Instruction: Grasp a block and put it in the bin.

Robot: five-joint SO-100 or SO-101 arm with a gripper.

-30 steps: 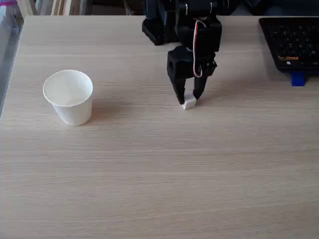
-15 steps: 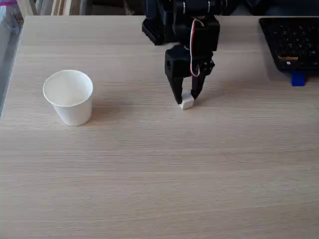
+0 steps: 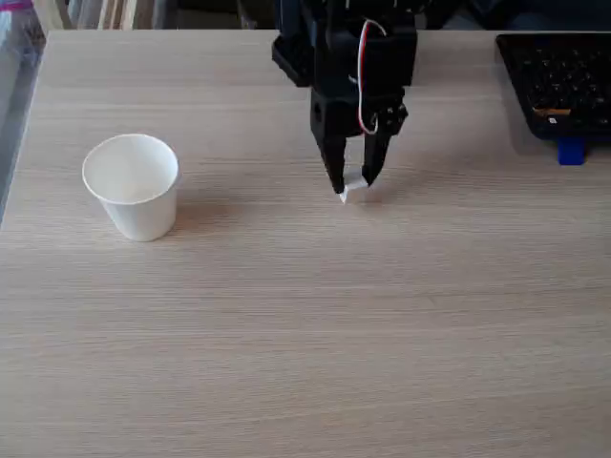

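so the gripper (image 3: 352,183) is clamped on the small white block (image 3: 353,191), fingers pointing down at a slight tilt for a clean lift. the paper cup (image 3: 133,185) stands upright well off to the left, mouth open to receive it.

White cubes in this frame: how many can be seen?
1. The block sits between the gripper fingertips, right of the paper cup in the fixed view. The arm could hide others behind it.

block (image 3: 353,190) partly hidden between gripper (image 3: 353,183) fingertips, keyboard (image 3: 558,81) far right, cut by frame edge
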